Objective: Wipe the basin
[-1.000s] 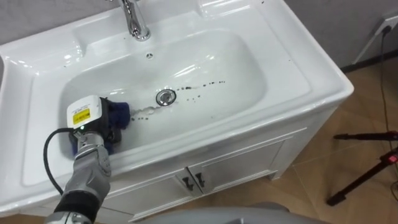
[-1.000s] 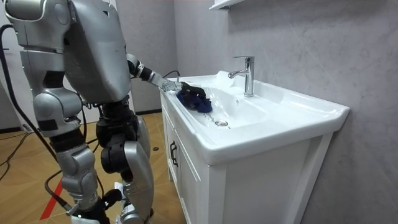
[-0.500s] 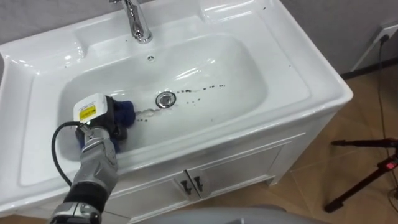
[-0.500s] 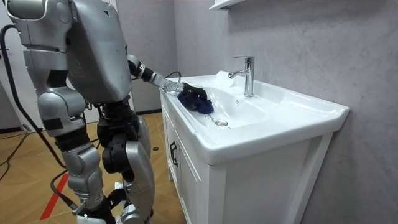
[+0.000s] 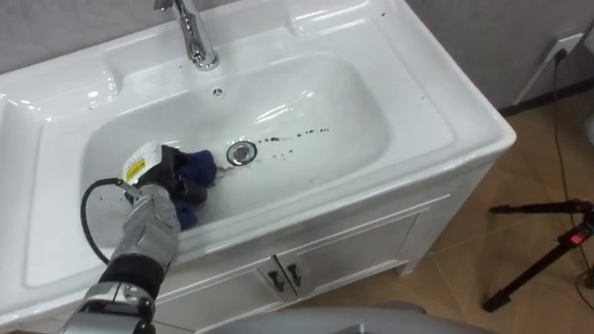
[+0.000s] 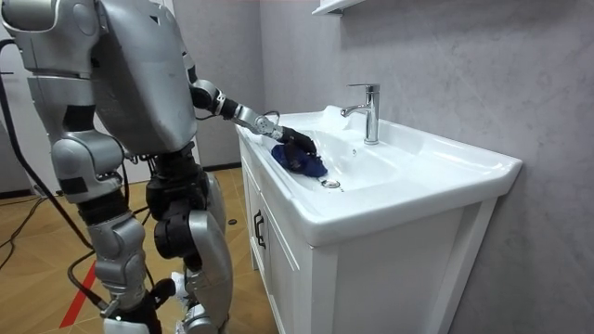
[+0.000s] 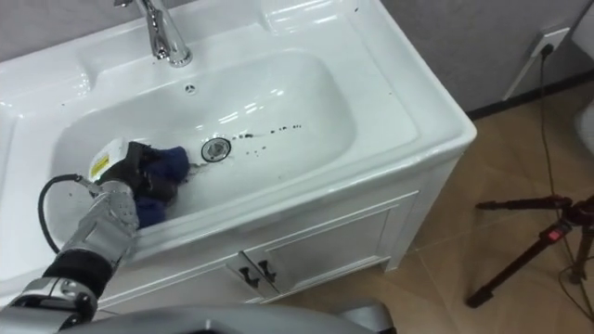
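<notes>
A white basin (image 5: 422, 111) is set in a cabinet surface, and it is seen from above in the eye views. A chrome tap (image 5: 195, 37) is mounted at the upper left of the frame, behind the bowl. A round metal drain (image 5: 242, 153) is seen near the middle of the bowl floor. A short trail of dark specks (image 5: 297, 136) is spread from the drain towards the right.

The left robot hand (image 5: 160, 184) is reached into the left part of the bowl from the lower left of the frame. Its fingers are curled round a bunched blue cloth (image 5: 199, 166), which is pressed against the bowl floor just left of the drain. The cloth's edge is seen close to the drain, though contact between them cannot be told.

In the room view the robot is shown standing at the cabinet's front, at the frame's left, with the left arm stretched over the rim and the cloth held under the hand. The right arm is hung at its side; of the right robot hand (image 6: 130, 323), at the bottom edge of the frame, the state cannot be told.

Two cabinet doors (image 5: 288, 274) with dark handles are seen below the basin. A dark tripod (image 5: 548, 260) is stood on the wooden floor (image 5: 464, 278) at the lower right.
</notes>
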Tool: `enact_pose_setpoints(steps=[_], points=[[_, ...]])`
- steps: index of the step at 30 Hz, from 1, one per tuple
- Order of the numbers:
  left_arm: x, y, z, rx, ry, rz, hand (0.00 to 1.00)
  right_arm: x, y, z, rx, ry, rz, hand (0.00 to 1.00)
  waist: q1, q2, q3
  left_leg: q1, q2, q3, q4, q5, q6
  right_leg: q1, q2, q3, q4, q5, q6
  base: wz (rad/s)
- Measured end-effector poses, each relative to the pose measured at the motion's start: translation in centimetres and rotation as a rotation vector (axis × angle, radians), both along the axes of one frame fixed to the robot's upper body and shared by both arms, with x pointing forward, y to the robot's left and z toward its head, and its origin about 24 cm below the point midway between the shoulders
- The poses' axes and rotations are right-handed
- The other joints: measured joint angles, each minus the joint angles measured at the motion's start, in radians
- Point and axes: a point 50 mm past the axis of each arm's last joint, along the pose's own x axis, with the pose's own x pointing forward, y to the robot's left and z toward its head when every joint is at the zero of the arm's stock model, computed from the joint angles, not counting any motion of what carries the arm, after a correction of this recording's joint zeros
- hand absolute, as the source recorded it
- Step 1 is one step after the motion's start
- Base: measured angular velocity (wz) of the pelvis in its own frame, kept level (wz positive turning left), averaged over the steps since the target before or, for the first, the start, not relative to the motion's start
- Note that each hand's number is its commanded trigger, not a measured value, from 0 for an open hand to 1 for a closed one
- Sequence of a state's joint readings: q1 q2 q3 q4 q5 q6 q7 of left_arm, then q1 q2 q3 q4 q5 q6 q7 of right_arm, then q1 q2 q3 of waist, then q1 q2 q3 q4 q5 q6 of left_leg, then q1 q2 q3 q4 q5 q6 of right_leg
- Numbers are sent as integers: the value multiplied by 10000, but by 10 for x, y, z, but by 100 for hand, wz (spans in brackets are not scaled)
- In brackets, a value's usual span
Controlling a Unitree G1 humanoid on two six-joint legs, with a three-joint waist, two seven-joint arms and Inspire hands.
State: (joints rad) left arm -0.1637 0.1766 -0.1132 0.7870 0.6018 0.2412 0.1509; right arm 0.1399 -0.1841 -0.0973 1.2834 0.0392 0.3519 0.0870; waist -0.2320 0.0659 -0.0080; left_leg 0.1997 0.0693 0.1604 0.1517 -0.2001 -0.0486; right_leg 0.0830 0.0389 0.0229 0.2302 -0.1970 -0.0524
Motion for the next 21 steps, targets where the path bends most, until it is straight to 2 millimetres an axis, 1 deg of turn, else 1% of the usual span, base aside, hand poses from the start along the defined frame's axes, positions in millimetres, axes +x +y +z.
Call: enact_pose_setpoints(steps=[1, 3, 8, 10, 12, 13, 15, 16, 18, 20, 21], points=[[1, -2, 0, -62, 37, -100, 100, -1, 1, 0, 23, 62, -29, 0, -85, -3, 1, 0, -13, 11, 0, 0, 0, -28, -2, 36, 50, -30, 9, 0], [3, -4, 0, -433, -9, 126, 100, -1, 2, 0, 53, 150, 81, 0, -104, -2, 2, -36, -51, 22, 3, 0, 0, -173, -36, 67, 212, -98, 26, -5], [16, -7, 2, -1483, -97, 869, 100, 4, 4, -1, 91, 151, 157, 0, -199, -33, 3, -284, -128, 62, 8, 3, 6, -544, -69, 138, 459, -161, 75, -2], [22, -9, 5, -1795, -178, 1017, 100, 11, 4, -1, 74, 81, 288, 0, -233, -31, 4, -442, -134, 229, 43, 23, 38, -725, -105, 187, 488, -136, 116, -7], [29, -16, 8, -2204, -277, 988, 100, 19, 3, -1, 78, -36, 402, 0, -293, -20, 11, -614, -148, 472, 54, 48, 74, -933, -151, 204, 496, -79, 133, -11], [32, -19, 9, -2387, -349, 1000, 100, 23, 3, -1, 90, -145, 452, 0, -366, -18, 12, -722, -163, 556, 97, 49, 76, -1050, -185, 206, 527, -67, 145, -12], [37, -25, 12, -2655, -439, 929, 100, 28, 2, 0, 102, -251, 499, 0, -455, -9, 18, -880, -214, 577, 123, 56, 88, -1268, -200, 296, 646, -75, 165, -9], [40, -28, 14, -2747, -506, 843, 100, 32, 1, 0, 77, -334, 513, 0, -606, 11, 29, -1008, -255, 580, 126, 84, 132, -1375, -202, 292, 650, -72, 194, 0], [44, -30, 17, -2846, -580, 795, 100, 34, 1, 0, 53, -400, 448, 0, -784, 25, 45, -1105, -294, 630, 118, 101, 160, -1482, -218, 317, 663, -73, 235, 2], [46, -31, 18, -2986, -631, 844, 100, 33, 1, 0, 0, -355, 341, 0, -834, 25, 45, -1171, -304, 739, 127, 101, 160, -1571, -257, 296, 687, -72, 244, -3], [46, -31, 18, -3131, -659, 922, 100, 33, 1, 0, -14, -333, 222, 0, -928, 22, 45, -1204, -318, 745, 128, 101, 160, -1586, -346, 295, 696, -91, 263, 3]])
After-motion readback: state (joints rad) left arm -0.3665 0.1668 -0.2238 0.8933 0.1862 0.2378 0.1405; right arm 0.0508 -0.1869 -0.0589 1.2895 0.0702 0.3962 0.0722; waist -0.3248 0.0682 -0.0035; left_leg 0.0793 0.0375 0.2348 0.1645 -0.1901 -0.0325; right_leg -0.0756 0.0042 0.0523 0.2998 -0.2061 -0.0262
